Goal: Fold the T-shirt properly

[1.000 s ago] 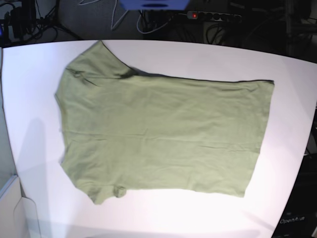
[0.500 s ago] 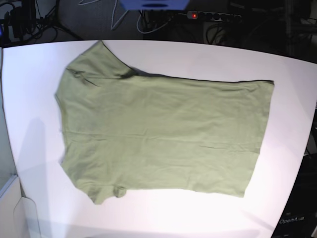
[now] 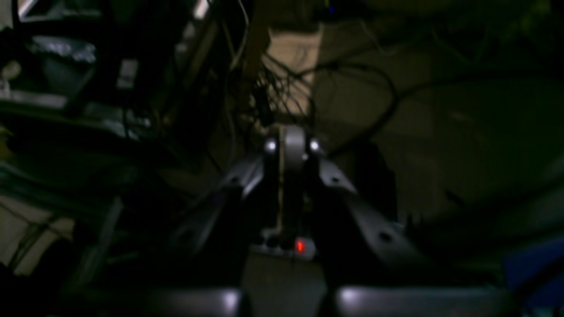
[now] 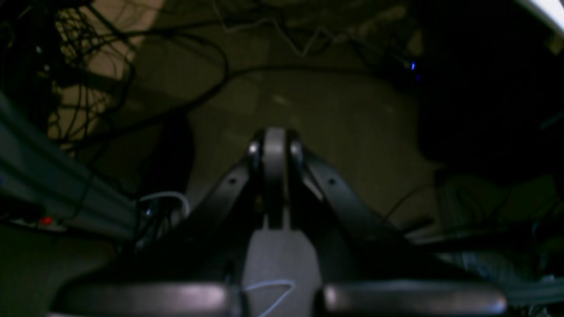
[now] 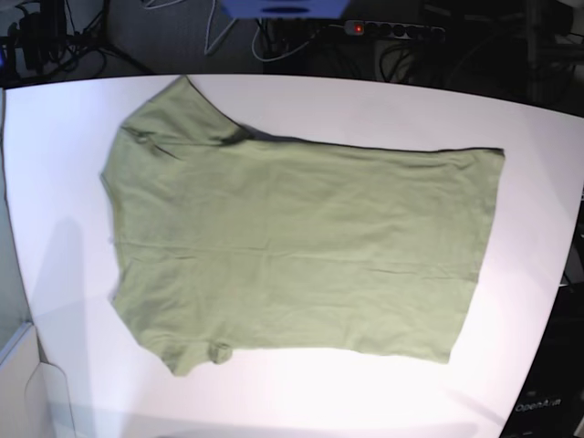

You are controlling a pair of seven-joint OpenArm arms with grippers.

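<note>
The white table (image 5: 538,182) filled most of the base view, and the T-shirt (image 5: 301,246) lay spread flat on it, unfolded, so by my reading no fold had been made yet. The shirt's long axis ran across the view: shoulders and sleeves toward the view's left, straight hem toward the view's right, with one sleeve pointing to the table's far edge and the other to the near edge. Neither arm appeared over the table in the base view. Both wrist cameras looked out at a dark clutter of cables and floor rather than at cloth, so the shirt was well apart from both grippers and out of their sight. Which arm stood nearer could not be told from distance; by layout, the right arm belongs to the sleeve end and the left arm to the hem end. The left gripper (image 3: 288,145) showed its jaws drawn together, nothing between them. The right gripper (image 4: 274,147) looked the same, pressed together and empty. Judgement: a first fold along the long axis would need each arm to come in over its own end of the shirt. A power strip (image 5: 392,29) with a red light sat beyond the far edge.
</note>
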